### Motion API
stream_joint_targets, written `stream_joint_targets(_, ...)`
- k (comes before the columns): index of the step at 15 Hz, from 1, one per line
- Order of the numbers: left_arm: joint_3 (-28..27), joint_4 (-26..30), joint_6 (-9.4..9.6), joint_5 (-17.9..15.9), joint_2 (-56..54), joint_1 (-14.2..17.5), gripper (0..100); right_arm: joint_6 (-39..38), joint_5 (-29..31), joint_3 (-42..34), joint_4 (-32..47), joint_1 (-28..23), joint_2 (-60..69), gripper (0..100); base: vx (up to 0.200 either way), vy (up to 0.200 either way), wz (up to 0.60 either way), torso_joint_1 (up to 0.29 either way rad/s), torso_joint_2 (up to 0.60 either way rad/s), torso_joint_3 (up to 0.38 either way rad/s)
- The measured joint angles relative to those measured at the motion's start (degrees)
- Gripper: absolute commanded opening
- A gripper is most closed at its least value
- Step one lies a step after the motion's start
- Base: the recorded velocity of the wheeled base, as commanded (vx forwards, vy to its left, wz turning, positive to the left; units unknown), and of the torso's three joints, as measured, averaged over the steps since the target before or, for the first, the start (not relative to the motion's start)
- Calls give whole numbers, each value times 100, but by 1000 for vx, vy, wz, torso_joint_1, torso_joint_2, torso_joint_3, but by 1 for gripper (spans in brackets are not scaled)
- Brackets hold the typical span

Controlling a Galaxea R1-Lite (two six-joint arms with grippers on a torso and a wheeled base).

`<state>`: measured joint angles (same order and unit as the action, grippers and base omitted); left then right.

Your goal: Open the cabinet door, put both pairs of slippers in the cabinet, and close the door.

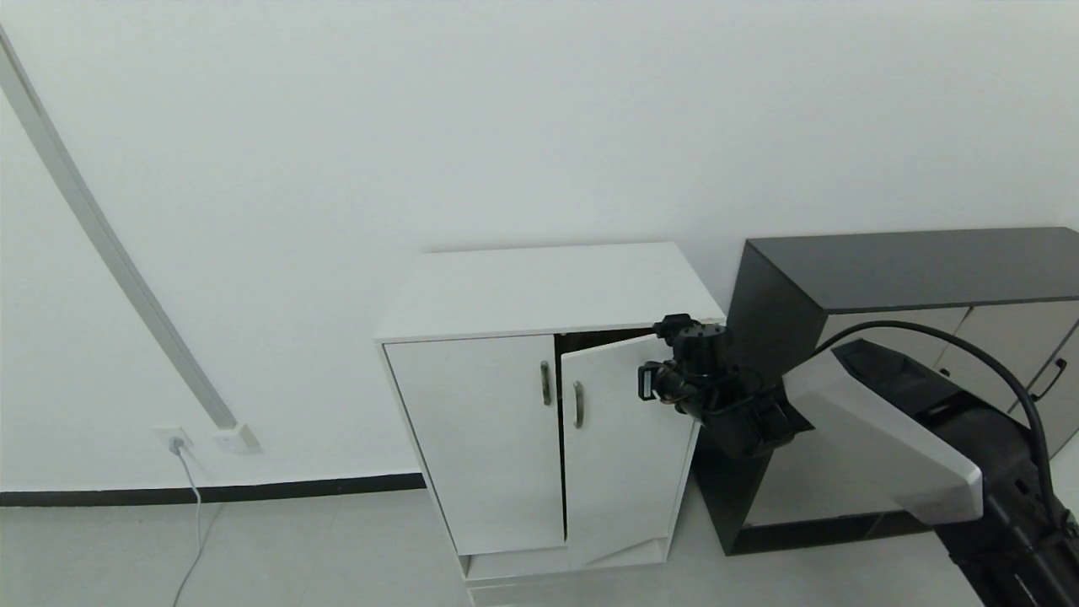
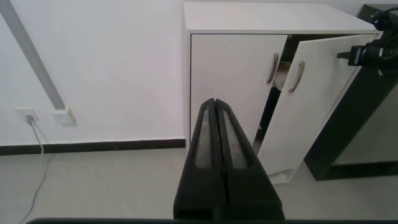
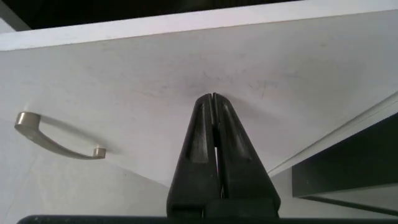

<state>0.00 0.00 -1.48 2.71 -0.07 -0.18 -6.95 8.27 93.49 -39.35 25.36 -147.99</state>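
Cabinet door (image 1: 624, 455), frame centre, ajar; my right hand (image 3: 213, 101), pinched together, rests on its face. Ungripped, it may skid off.

Scanning the white cabinet (image 1: 548, 287), the dark cabinet (image 1: 910, 265) beside it and the wall socket (image 1: 173, 438): no lettering, label, number or sign legible anywhere. Plain surfaces all round, nothing to read.
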Motion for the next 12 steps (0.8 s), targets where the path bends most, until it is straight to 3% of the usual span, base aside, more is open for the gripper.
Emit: stream_joint_targets(12, 0, 0, 2, 0, 0, 0, 0, 0, 49, 627, 282, 11, -236, 0, 0, 0, 0, 0, 0, 0)
